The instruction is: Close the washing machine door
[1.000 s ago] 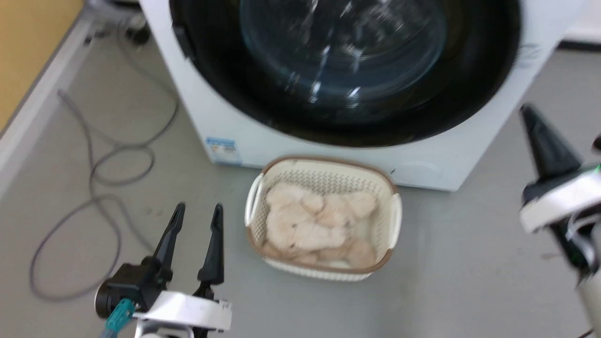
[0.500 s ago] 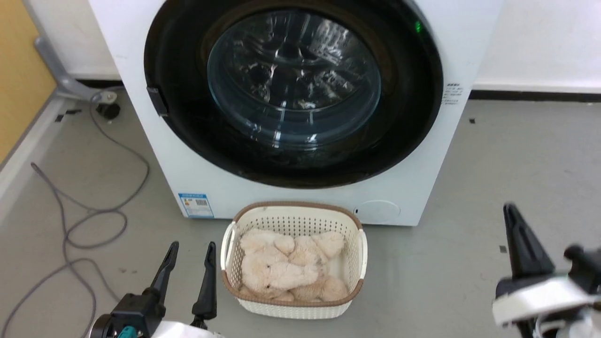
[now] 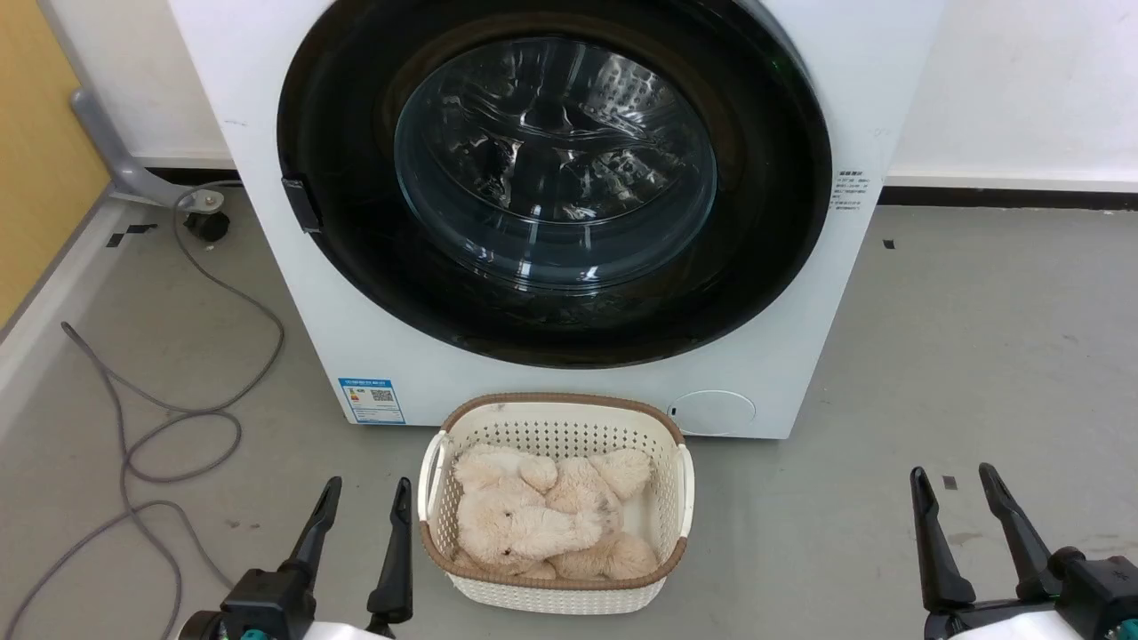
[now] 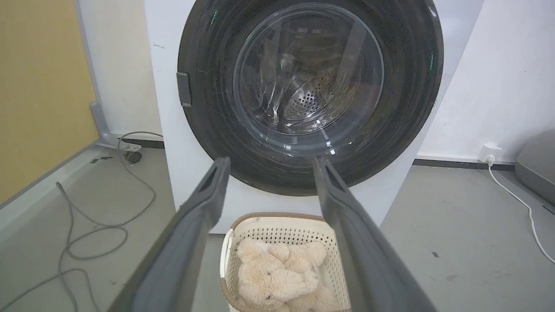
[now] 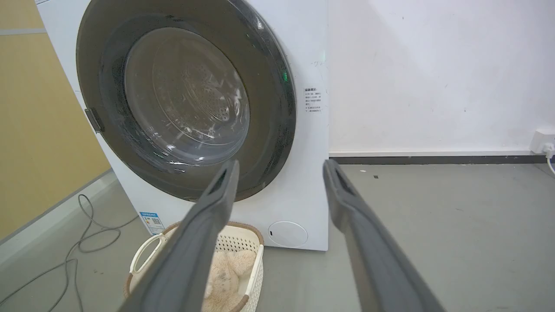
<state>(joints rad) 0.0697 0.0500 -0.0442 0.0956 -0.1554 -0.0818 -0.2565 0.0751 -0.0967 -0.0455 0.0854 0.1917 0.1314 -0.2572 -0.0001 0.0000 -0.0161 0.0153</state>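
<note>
Door shut, right arm pulled back.
The washing machine door [image 3: 556,178] sits flush in the washing machine [image 3: 400,356] at 12 o'clock. The right gripper [image 3: 951,471] has dropped to 5 o'clock and the left gripper [image 3: 369,484] is at 7, both fully open and empty, so the job looks done. On the grey floor [image 3: 933,356], a basket [image 3: 551,404] is at 6 and a cable [image 3: 178,418] at 9.

We log the site as a plain indoor laundry or appliance-test room. Evidence: a white front-loading washing machine [image 3: 373,356] stands directly on a smooth grey floor [image 3: 978,338]. Behind it runs a white painted wall [image 3: 1022,80] with a black skirting strip [image 3: 1005,197], and a yellow panel [image 3: 36,160] closes the room's left side. A grey cable [image 3: 238,434] lies looped loose on the floor beside the machine. A wall socket [image 5: 543,141] sits just above the skirting. A small laundry basket [image 3: 556,402] holding a plush toy [image 3: 533,524] sits at the machine's front edge.
</note>
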